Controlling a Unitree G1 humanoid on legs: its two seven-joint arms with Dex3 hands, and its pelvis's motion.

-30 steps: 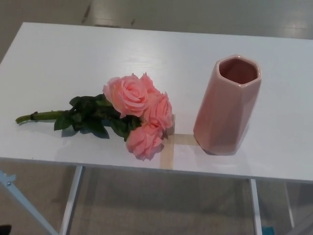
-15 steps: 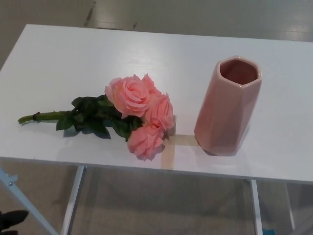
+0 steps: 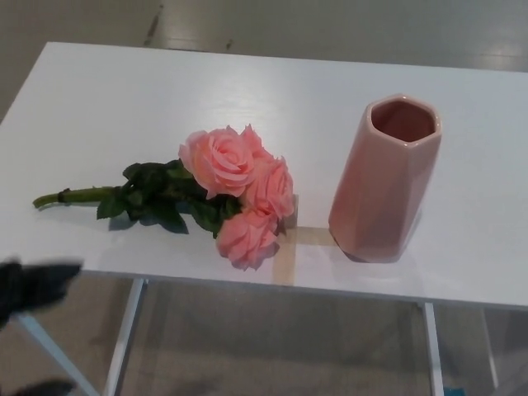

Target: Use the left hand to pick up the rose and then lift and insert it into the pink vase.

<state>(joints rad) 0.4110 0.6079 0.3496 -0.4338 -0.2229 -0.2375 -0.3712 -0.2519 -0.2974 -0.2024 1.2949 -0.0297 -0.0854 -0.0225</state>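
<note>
A bunch of pink roses [image 3: 238,188] lies flat on the white table [image 3: 264,91], blooms toward the vase, dark leaves in the middle and the green stem [image 3: 73,196] pointing left. The pink faceted vase [image 3: 382,177] stands upright to the right of the blooms, its mouth open and empty. My left hand [image 3: 29,285] shows as a dark blurred shape at the lower left edge, below the table's front edge and well short of the stem. The right hand does not show.
A strip of tan tape [image 3: 289,252] marks the table front between roses and vase. White table legs [image 3: 122,338] and a beige floor show below the front edge.
My left hand has risen into view at the lower left, up to the table's front edge. The picture has shifted slightly; roses and vase have not moved.
</note>
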